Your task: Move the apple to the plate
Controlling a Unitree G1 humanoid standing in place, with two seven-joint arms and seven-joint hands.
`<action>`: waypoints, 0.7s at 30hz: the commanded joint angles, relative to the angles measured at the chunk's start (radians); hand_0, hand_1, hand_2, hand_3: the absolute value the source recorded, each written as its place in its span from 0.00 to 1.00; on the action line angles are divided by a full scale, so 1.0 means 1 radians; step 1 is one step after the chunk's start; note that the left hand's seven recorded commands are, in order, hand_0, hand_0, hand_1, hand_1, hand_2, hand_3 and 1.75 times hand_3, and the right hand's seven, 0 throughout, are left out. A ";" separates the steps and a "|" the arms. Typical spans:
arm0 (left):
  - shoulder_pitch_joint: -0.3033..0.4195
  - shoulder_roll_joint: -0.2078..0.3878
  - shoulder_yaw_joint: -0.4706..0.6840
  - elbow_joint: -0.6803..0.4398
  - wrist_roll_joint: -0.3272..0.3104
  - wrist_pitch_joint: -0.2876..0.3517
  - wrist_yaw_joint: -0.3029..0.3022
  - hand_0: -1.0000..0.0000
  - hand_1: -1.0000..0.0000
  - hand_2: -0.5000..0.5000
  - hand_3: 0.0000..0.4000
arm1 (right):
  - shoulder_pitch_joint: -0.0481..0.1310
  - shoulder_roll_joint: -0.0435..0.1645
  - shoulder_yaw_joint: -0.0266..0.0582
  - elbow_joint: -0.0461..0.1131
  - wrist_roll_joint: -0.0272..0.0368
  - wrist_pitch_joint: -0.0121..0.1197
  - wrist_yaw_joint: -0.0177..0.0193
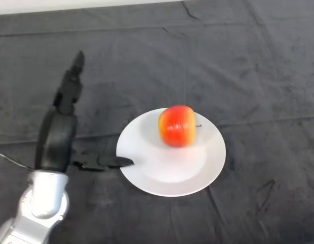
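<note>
The table (248, 61) under its dark, creased cloth takes up nearly everything, with a pale strip of bare edge along the far side. Around the plate there is open cloth on every side, widest beyond it and to its right.

The plate (172, 175) is white, round and shallow, sitting a little right of the middle. Its near half is bare.

The silver-grey arm comes in left of the plate, and the black robot hand (57, 140) hangs just off the plate's left rim. It is spread wide and holds nothing: the long fingers (70, 86) stretch straight away toward the far edge of the table, well clear of the plate, while the thumb (103, 162) lies out sideways with its tip reaching the plate's left rim.

The apple (177, 125) rests on the plate's far half, apart from the robot hand. It is close to round, so no long axis stands out; a small dark stem seems to poke out on its right side, which would put it lying on its side. Its skin is red, fading to orange-yellow mainly on the right, around the stem.
</note>
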 commanded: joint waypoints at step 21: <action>-0.119 0.100 0.238 0.302 -0.082 -0.123 0.057 1.00 1.00 0.50 0.00 | -0.043 -0.018 0.0099 -0.032 0.0038 -0.004 0.0131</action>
